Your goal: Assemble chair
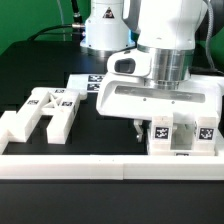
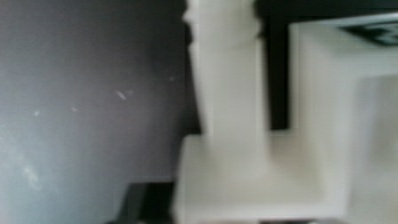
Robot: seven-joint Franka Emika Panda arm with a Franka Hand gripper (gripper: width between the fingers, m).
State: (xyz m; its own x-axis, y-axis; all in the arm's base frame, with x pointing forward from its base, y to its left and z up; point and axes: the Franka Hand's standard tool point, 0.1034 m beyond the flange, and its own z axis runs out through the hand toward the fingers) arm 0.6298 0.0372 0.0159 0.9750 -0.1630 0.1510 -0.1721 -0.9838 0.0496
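1. Long white wall (image 1: 90, 166) along the near edge of the dark surface (image 1: 110, 125); landmark for every place below.
2. Chair in separate white parts, two of them in the exterior view, well apart from each other.
3. H-shaped frame (image 1: 55, 118) lying flat just behind the wall, toward its end at the exterior view's left, with black-and-white tags (image 1: 47, 98) facing up.
4. Boxy part (image 1: 182, 147) standing just behind the wall, toward its end at the exterior view's right; touching the wall or only very close, impossible to tell.
5. Marker board (image 1: 92, 82) farther back from the wall, about opposite its middle, partly hidden by the arm (image 1: 165, 45).
6. Arm reaching down over the stretch of wall at the exterior view's right, broad white wrist block directly above the boxy part.
7. One thin grey finger (image 1: 138, 127) showing beside the boxy part, on the side nearer the wall's middle.
8. Jaws low at the boxy part; apart; closing or not, cannot tell.
9. Wrist view blurred: white upright piece (image 2: 222, 100) on a broader white base filling the middle, with a dark strip alongside.
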